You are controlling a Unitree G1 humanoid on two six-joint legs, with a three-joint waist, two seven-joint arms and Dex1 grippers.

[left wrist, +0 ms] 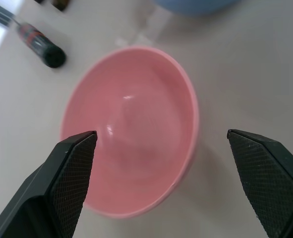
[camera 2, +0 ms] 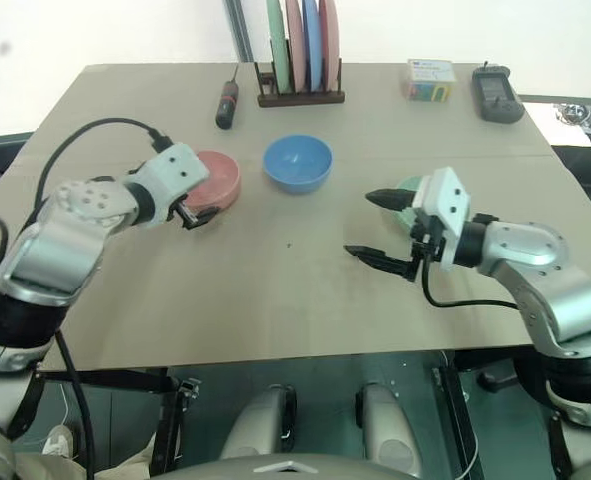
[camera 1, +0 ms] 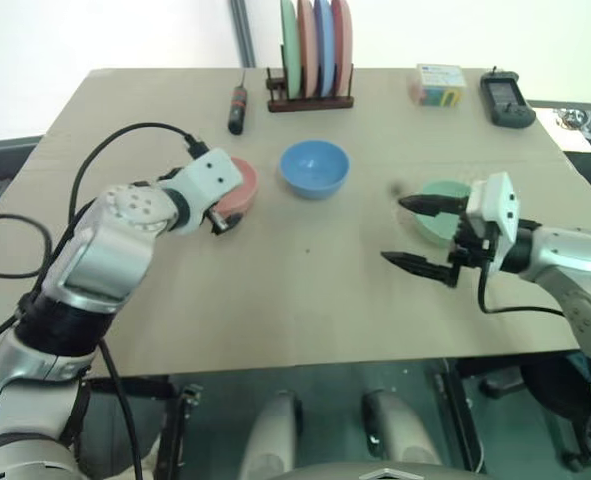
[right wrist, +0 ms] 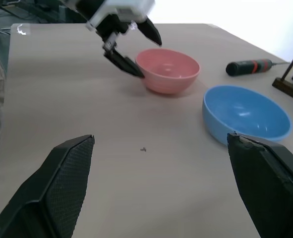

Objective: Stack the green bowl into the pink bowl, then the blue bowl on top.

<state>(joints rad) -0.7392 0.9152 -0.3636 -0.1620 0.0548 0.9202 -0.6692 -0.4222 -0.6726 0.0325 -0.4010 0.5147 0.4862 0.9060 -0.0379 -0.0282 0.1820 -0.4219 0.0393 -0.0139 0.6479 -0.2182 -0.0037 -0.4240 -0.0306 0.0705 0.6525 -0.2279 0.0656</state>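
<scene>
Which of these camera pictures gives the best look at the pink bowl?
The left wrist view: the pink bowl is close, with its empty inside plain. The head views have the left pincer partly covering it. The right wrist view shows it smaller, side-on.

A tan table (camera 1: 305, 300) carries three bowls: the pink bowl (camera 2: 218, 178) directly ahead of the left gripper's (right wrist: 130, 48) spread fingers, the blue bowl (camera 2: 298, 162) beside it, and the green bowl (camera 1: 441, 208) just behind the right gripper's (camera 1: 418, 232) parted fingers. Beyond them lie a screwdriver (camera 1: 237, 107), a wooden plate rack (camera 1: 310, 100), a small box (camera 1: 436, 85) and a dark handheld device (camera 1: 505, 99).
</scene>
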